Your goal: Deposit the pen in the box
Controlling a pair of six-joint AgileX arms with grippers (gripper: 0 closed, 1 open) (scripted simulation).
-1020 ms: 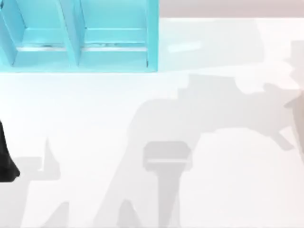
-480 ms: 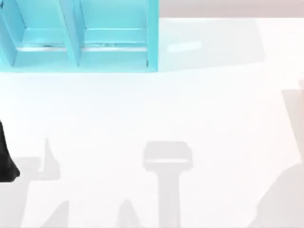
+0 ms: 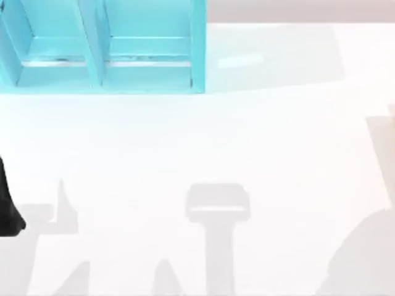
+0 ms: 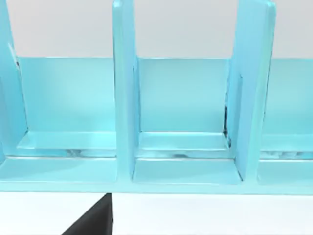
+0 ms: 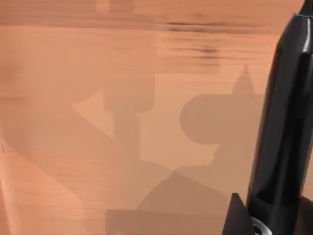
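- Left arm (image 3: 8, 209): parked at the tabletop's (image 3: 185, 142) left edge, idle. A dark wedge of the left gripper (image 4: 94, 221) shows in the left wrist view, in front of the box. Whether this gripper is open or closed cannot be told.
- Box (image 3: 105, 49): a cyan unit at the tabletop's far left corner. Upright dividers (image 4: 123, 93) split it into open compartments. The compartments in view hold no pen.
- Pen (image 5: 283, 122): in the right wrist view it stands close to the camera, clear of a brown surface (image 5: 98, 122) well below it. The silver band sits at its lower end.
- Right gripper (image 5: 244, 221): judged closed on the pen, because the pen hangs unsupported beside a dark finger tip (image 5: 236, 211). How far the fingers are closed is hidden.
- Stage: judged as carrying. The pen is well apart from the box and the deposit is not yet done.
- Risk 1: the grip appears to sit near one end of the pen. A fast swing toward the box could pivot the pen or let it slip out.
- Risk 2: the long free end could strike a divider or the front lip if the approach is low. That would knock the pen askew.
- Risk 3: release above a divider edge could tip the pen out onto the tabletop.
- Risk 4: the path to the box passes toward the left arm. Clearance there should be checked.
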